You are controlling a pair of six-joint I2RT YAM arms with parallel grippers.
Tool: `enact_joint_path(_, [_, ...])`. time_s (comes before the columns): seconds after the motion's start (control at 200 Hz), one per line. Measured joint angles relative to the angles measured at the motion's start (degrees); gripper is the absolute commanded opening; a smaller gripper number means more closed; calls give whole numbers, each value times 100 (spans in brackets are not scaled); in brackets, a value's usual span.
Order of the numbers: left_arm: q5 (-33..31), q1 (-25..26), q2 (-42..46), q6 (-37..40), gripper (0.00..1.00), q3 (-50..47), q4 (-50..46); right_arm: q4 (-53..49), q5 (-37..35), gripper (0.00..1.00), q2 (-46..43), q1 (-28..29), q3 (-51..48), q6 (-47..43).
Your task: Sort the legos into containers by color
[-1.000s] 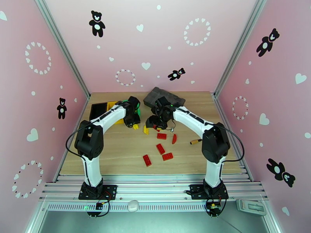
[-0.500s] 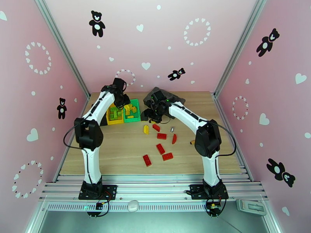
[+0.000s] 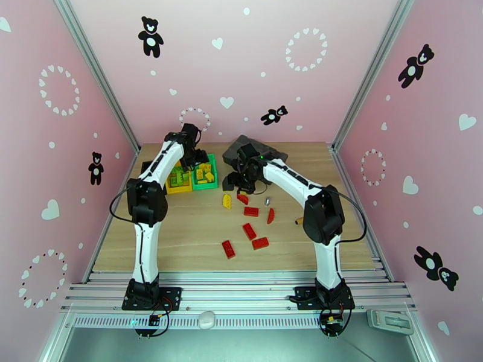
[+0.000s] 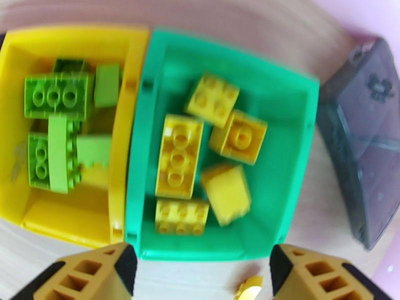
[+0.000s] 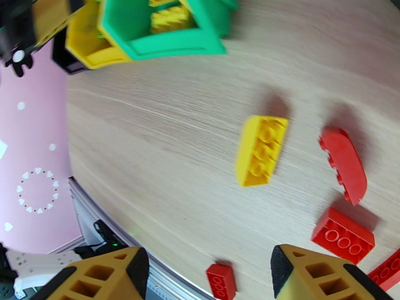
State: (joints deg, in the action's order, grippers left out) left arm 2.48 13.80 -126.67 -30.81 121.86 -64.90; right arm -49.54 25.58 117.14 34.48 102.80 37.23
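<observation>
My left gripper (image 4: pixel 200 268) hangs open and empty over the near edge of the green container (image 4: pixel 142 146), which holds yellow legos (image 4: pixel 179 156). Lime legos (image 4: pixel 57 96) lie in the yellow container (image 4: pixel 120 196) touching it. My right gripper (image 5: pixel 207 271), also open, hovers above a loose yellow lego (image 5: pixel 261 150) and red legos (image 5: pixel 342 235) on the worktop (image 5: pixel 165 146).

The left arm (image 3: pixel 158 170) is stretched toward the far side, and the left gripper (image 3: pixel 197 155) is pointed downward, jaws spread wide. The right arm (image 3: pixel 290 179) is angled far-left, and the right gripper (image 3: pixel 240 181) is held parted, nothing clasped.
</observation>
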Motion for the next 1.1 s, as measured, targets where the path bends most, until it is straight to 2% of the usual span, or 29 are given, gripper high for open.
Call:
enact_joint_path(0.235, [-39, 791, 933, 17, 76, -1287, 317, -20, -273, 72, -426, -24, -535, -20])
enact_joint_path(0.405, [-15, 1307, 1235, -48, 74, -1961, 619, 0, -481, 73, -925, -37, -1056, -13])
enact_joint_path(0.671, [31, 1679, 1102, -221, 67, -2378, 870, 92, -688, 73, -1547, -42, -2022, 96])
enact_joint_path(1.101, [120, 1716, 57, -216, 57, -2277, 1008, 249, -861, 73, -2389, -42, -2820, 326])
